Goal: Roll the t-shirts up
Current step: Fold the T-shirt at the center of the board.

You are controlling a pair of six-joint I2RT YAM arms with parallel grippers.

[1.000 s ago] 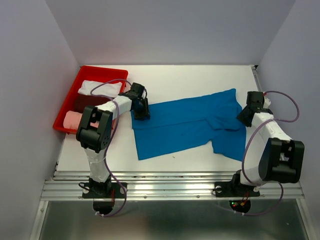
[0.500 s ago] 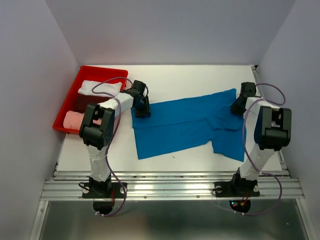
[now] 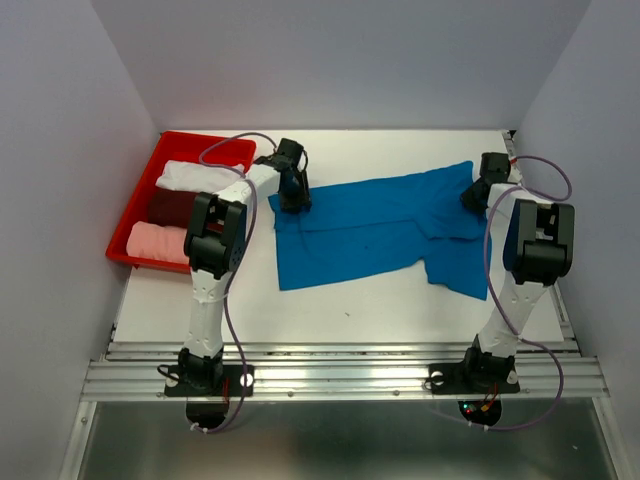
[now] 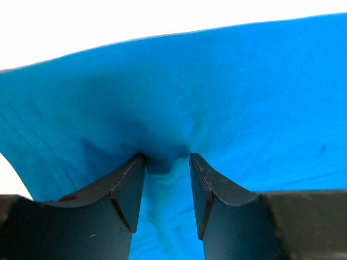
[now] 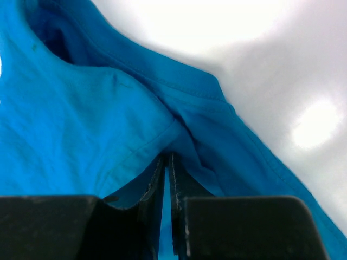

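Note:
The bright blue t-shirt (image 3: 370,225) lies spread flat across the middle of the white table, sleeves toward the right. My left gripper (image 3: 292,196) is at its far left corner. In the left wrist view the jaws (image 4: 165,160) stand partly apart with a pucker of the blue cloth (image 4: 244,81) between their tips. My right gripper (image 3: 476,194) is at the shirt's far right corner. In the right wrist view its jaws (image 5: 168,158) are nearly together on a fold of the blue cloth (image 5: 81,108) by a hemmed edge.
A red tray (image 3: 200,138) stands at the left and holds a white t-shirt (image 3: 195,177), a dark red one (image 3: 170,207) and a rolled pink one (image 3: 155,240). Walls close in the back and both sides. A metal rail runs along the near edge.
Both grippers have moved toward the back wall, and the blue shirt's far edge has gone back with them. The shirt now lies farther from the near edge and about as stretched out as before.

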